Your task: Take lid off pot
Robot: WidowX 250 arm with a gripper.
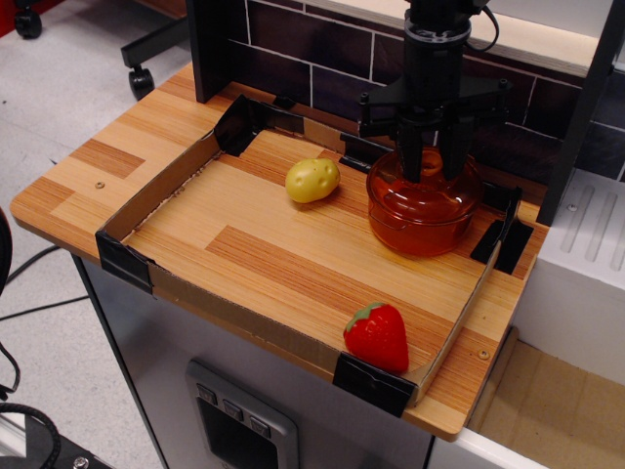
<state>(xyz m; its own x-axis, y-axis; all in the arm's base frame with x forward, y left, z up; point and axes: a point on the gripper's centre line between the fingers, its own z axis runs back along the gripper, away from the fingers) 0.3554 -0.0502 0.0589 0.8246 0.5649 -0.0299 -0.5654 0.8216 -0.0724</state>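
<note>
Orange pot (422, 217): translucent plastic, standing upright at the back right of the wooden tray (244, 256), close to the black-taped right corner.
Lid (391, 177): domed orange disc seated on the pot's rim; its centre knob is visible between the fingers.
Gripper (433, 168): black, pointing straight down over the middle of the lid, fingertips down at the lid's crown.
Fingers (414, 156): drawn near together with only a narrow gap, standing on either side of where the knob sits; whether they actually pinch it cannot be told from this view.
Lid against tool: directly under the gripper, centred between the two fingers.
Potato (312, 180): yellow toy, lying left of the pot, a little apart from it.
Strawberry (377, 336): red toy, in the front right corner of the tray, well apart from the pot.
</note>
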